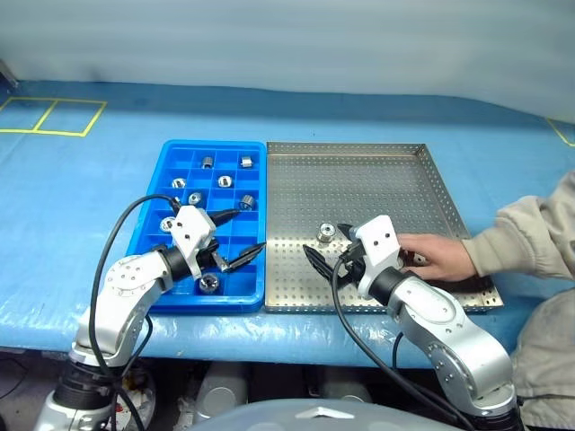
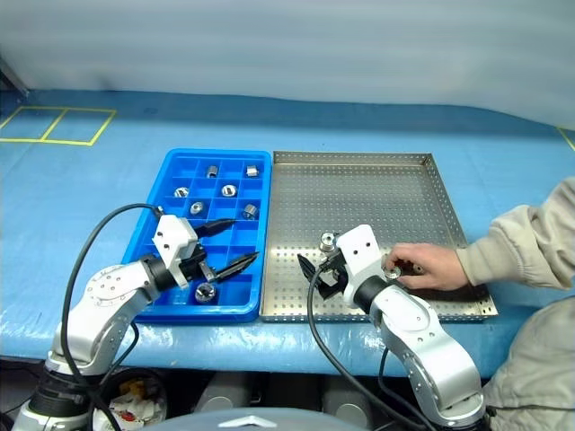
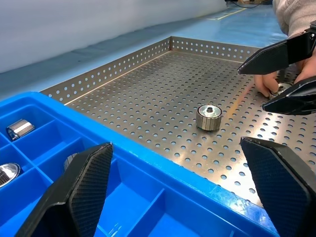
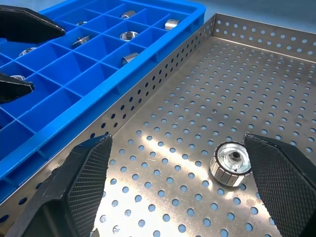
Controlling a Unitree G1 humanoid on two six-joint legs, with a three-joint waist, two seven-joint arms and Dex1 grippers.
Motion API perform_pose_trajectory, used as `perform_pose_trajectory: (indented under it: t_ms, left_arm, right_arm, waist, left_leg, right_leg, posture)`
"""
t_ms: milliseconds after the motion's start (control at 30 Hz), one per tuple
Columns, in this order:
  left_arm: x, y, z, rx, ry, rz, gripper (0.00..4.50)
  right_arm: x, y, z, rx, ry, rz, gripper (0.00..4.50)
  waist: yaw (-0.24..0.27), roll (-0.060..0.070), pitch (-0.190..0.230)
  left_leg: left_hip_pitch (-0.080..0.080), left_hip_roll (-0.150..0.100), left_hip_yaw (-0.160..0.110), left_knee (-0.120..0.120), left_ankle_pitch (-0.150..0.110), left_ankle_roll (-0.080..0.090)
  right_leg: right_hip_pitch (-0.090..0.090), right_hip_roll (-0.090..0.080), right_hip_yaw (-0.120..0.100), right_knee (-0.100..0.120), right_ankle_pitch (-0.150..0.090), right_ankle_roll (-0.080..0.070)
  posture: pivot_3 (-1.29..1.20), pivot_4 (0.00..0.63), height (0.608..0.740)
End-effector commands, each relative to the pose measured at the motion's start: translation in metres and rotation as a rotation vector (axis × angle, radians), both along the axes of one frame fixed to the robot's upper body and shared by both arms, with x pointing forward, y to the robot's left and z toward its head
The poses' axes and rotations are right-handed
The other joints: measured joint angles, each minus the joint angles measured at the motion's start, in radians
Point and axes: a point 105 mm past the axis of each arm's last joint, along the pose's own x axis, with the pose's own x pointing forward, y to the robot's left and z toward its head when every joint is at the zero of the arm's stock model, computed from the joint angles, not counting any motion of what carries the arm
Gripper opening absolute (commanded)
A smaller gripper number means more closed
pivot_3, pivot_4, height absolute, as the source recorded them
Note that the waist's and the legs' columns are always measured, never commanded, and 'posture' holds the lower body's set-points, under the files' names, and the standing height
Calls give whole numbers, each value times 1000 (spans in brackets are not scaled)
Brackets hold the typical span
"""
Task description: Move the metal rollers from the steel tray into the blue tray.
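Both my jaws apart, empty | roller (image 1: pixel 326 233) lower centre on steel tray (image 1: pixel 377 175), just beside my right gripper (image 1: pixel 328 248) | left gripper (image 1: pixel 241 238) over blue tray (image 1: pixel 148 232) | risk: person's hand (image 1: pixel 440 256) close, collision; roller may roll off pads.

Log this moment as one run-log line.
left gripper: open, over blue tray | right gripper: open, near roller on steel tray | person's hand: on steel tray

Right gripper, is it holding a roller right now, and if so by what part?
No. The right gripper is open and empty; one roller stands on the steel tray near its fingers, untouched.
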Motion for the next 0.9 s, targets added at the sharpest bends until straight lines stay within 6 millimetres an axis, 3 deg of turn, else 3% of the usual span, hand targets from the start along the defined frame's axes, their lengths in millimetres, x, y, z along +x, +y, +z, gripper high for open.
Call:
perform_pose_trajectory:
  t_ms: [33,567,900]
  left_arm:
    - [-1,1,10,-11,-36,0,4500]
    - [4,-7,13,-7,-33,-46,4500]
    - [35,-41,29,28,-47,-112,4500]
  right_arm:
    - [-3,2,15,18,-65,5,4487]
    - [-3,-1,19,14,-90,-25,4487]
    - [-7,-27,26,-11,-124,-165,4487]
  waist:
    - [0,0,0]
    - [-3,0,0]
    - [-13,0,0]
  left_leg:
    - [0,0,0,0,0,0]
    - [0,0,0,0,0,0]
    - [0,-2,1,1,0,0]
  right_leg:
    - [0,0,0,0,0,0]
    - [0,0,0,0,0,0]
    - [0,1,1,0,1,2]
  posture:
    - [145,150,740]
    - [99,150,740]
    - [28,150,740]
